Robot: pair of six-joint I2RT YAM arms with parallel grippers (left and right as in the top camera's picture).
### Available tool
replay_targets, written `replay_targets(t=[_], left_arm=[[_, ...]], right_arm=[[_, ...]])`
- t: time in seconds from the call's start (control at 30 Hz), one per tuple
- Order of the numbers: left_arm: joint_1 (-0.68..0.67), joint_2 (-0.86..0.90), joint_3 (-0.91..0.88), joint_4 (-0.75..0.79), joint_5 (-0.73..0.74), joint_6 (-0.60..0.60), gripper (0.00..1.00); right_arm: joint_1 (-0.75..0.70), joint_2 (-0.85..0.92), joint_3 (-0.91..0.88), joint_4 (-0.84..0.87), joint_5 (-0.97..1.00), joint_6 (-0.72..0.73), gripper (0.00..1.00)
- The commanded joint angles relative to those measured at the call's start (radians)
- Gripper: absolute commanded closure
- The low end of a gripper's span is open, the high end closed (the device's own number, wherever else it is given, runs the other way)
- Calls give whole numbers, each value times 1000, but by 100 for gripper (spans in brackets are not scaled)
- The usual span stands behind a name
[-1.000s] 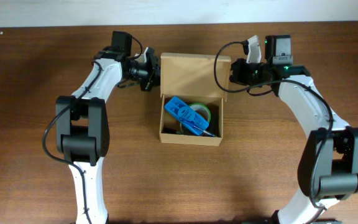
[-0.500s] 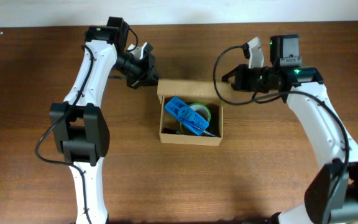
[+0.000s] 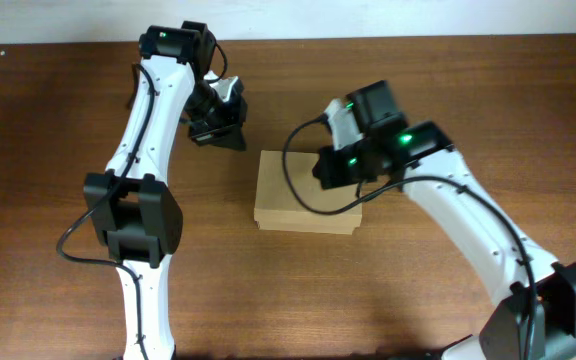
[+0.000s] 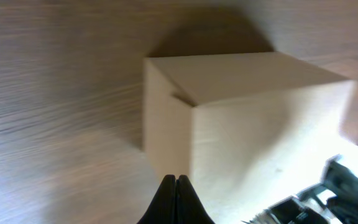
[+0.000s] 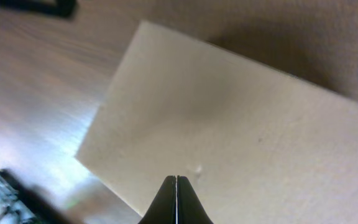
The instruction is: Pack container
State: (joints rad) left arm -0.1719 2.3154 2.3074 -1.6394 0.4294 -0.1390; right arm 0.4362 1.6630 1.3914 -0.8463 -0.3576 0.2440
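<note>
Plain tan cardboard box (image 3: 306,192) near the middle of the desk (image 3: 488,70); rectangular, sharp-edged, matte and unprinted. Lid (image 5: 241,130) down flat over the top, closed; smooth face with one small speck or dent near the pincer tips. Side walls upright; a short notch of a tucked flap at one upper corner in the left wrist view. Desk of dark brown wood grain, long streaks across it, a faint sheen under the light.

Left pincer (image 4: 176,186) black, fingers pressed together to a thin point, nothing between them; off the box's far left corner, near it but apart, above bare wood. Right pincer (image 5: 176,183) likewise fully closed, tips meeting in a single line, empty; over the lid toward the box's right end, pointing down at the cardboard; whether touching it or how far above, cannot tell. Both wrist views somewhat blurred.
</note>
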Motion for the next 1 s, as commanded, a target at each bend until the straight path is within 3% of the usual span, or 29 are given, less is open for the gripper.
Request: replay_targets(t=[0.0,0.3,0.6,0.9,0.93,0.97], left_arm=[[2,7,51,-13,-164,-41,98],[2,7,109,-48,-343,-171,98],[2,7,110,-48,-367,-213,98],[3,7,110,-48,-366,-213,98],[3,6,110,-48,-363,-212,97],[2,5,110,-48,-356,-212,89]], right_arm=[[73,-18,17,-11,212,54,96],[180,72,17,-35,305,105,96],[182,176,17,-60,317,105,96],[182,174,17,-76,296,101,96],[182,166,17,-75,275,89,97],[182,156,18,-74,254,75,96]])
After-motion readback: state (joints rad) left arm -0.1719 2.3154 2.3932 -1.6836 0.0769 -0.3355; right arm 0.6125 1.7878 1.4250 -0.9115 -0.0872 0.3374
